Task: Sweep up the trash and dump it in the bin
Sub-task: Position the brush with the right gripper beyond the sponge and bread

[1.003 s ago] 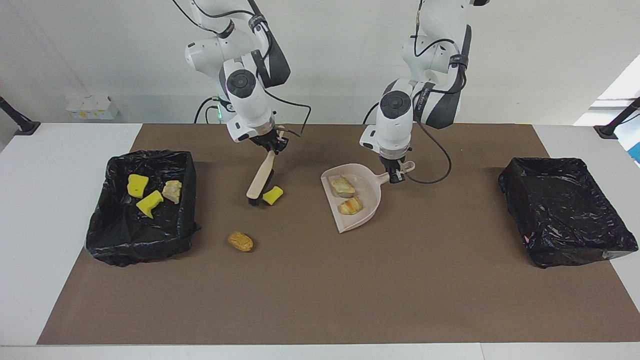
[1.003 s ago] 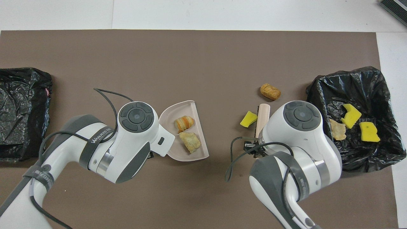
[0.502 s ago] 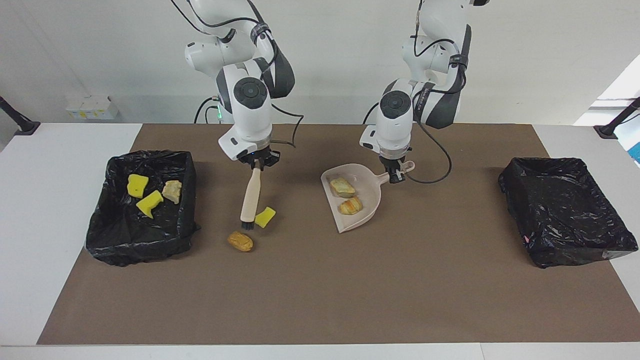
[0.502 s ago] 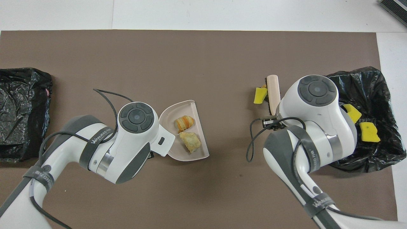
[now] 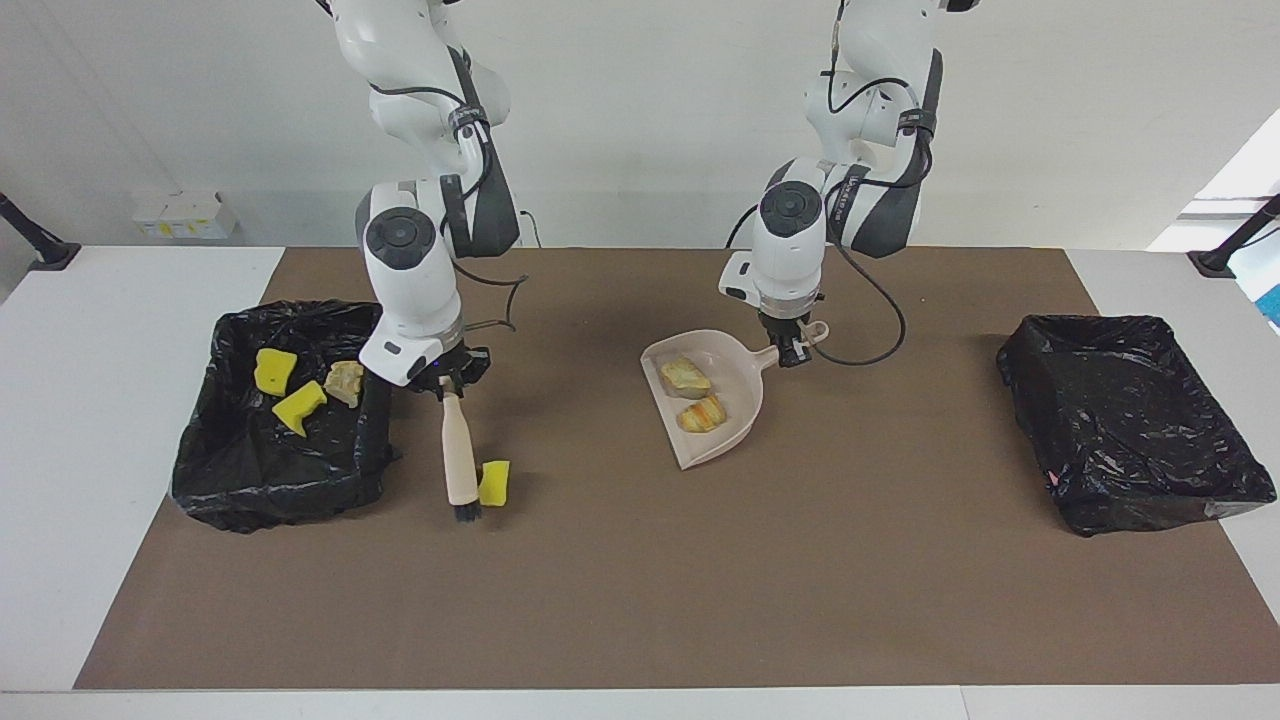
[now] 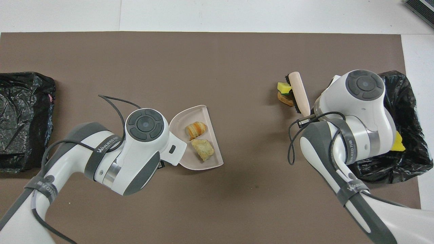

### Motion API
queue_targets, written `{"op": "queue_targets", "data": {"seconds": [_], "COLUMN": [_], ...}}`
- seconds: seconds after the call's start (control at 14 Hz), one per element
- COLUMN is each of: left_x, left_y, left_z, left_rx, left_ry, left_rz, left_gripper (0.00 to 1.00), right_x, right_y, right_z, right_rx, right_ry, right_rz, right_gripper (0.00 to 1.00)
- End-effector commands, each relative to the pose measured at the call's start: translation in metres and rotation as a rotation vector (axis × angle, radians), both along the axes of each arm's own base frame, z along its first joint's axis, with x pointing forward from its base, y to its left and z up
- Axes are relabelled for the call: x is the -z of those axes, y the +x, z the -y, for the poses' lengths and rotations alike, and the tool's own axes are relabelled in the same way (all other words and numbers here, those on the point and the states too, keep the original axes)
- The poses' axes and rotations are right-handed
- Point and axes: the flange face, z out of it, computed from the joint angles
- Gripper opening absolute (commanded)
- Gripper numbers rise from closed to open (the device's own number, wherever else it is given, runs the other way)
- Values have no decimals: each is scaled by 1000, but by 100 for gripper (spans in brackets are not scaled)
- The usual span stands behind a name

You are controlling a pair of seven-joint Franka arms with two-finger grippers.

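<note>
My right gripper (image 5: 446, 385) clamps the brush (image 5: 461, 463) by its handle, bristles down on the brown mat (image 5: 640, 580) just beside the bin (image 5: 215, 480) at my right arm's end. A yellow sponge chunk (image 5: 494, 483) touches the brush head; overhead a tan pastry piece (image 6: 284, 99) lies against it. My left gripper (image 5: 795, 350) grips the dustpan (image 5: 745, 410) handle; two pastry pieces (image 5: 685, 376) sit in it. Three scraps (image 5: 300, 405) lie in that bin.
</note>
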Motion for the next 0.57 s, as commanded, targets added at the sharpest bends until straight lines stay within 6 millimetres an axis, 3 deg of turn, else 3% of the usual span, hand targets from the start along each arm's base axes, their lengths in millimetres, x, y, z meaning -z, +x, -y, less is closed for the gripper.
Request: {"op": "queue_targets", "data": {"seconds": [0.0, 0.14, 0.29, 0.5], "left_x": [-1, -1, -2, -1], "left_y": [-3, -4, -4, -5], "left_z": [-7, -7, -7, -8], "left_rx": [-31, -32, -32, -32], "left_ry": [2, 2, 3, 4], "left_rz": [33, 31, 32, 30], "left_gripper": [0, 0, 0, 0], "right_x": [10, 29, 37, 38], "right_y": [23, 25, 21, 4], "right_z": [11, 11, -3, -48], "right_rx": [-67, -92, -107, -128], "right_ry": [-41, -67, -58, -9], "right_rz": [6, -8, -31, -99], "right_gripper": [0, 0, 0, 0]}}
